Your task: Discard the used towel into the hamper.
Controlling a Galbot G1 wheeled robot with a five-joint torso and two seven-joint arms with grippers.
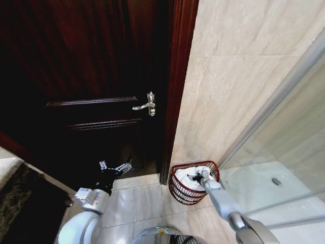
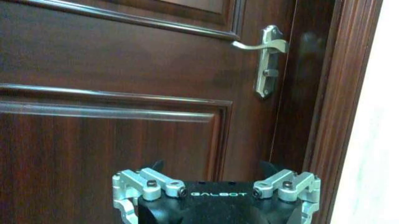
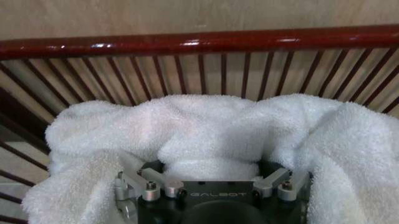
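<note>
Towel (image 3: 212, 135), white terry, sits bunched inside the hamper (image 1: 179, 193), piled up against its dark red rim. Hamper stands on the tile floor (image 1: 147, 203) against the beige wall (image 1: 228, 91), just beside the door frame. My right pincer (image 3: 212, 170) is down in the hamper, buried in towel folds; fingertips hidden, but it's open. My left pincer (image 1: 115, 166) hovers well apart from the hamper, facing the dark wooden door (image 2: 124, 70) below its handle (image 2: 265, 51), fingers spread, grasping nothing.
</note>
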